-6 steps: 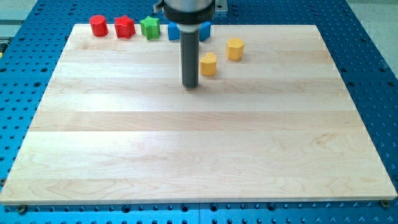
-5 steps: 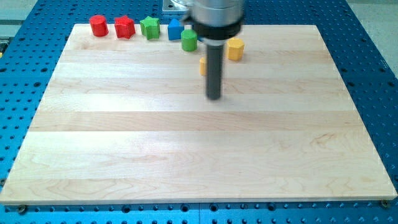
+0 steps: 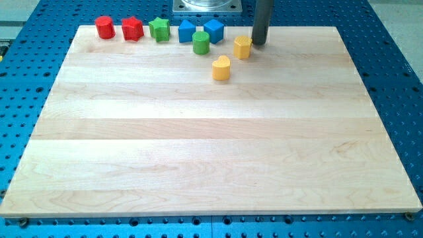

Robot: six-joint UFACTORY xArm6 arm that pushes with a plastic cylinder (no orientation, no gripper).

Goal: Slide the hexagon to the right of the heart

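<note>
The yellow hexagon point(image 3: 242, 47) sits near the view's top, up and to the right of the yellow heart point(image 3: 221, 68), a small gap apart. My tip point(image 3: 260, 43) rests on the board just right of the hexagon, touching it or nearly so. The dark rod rises from there out of the view's top.
A row along the top edge holds a red round block point(image 3: 104, 27), a red star point(image 3: 133, 29), a green star point(image 3: 158, 30), a blue block point(image 3: 187, 31) and a blue cube point(image 3: 213, 30). A green cylinder point(image 3: 201, 43) stands just below the blue ones, left of the hexagon.
My tip moved from left of the heart, past the board's middle, up to the hexagon's right side. The hexagon has shifted slightly left. The heart stays put.
</note>
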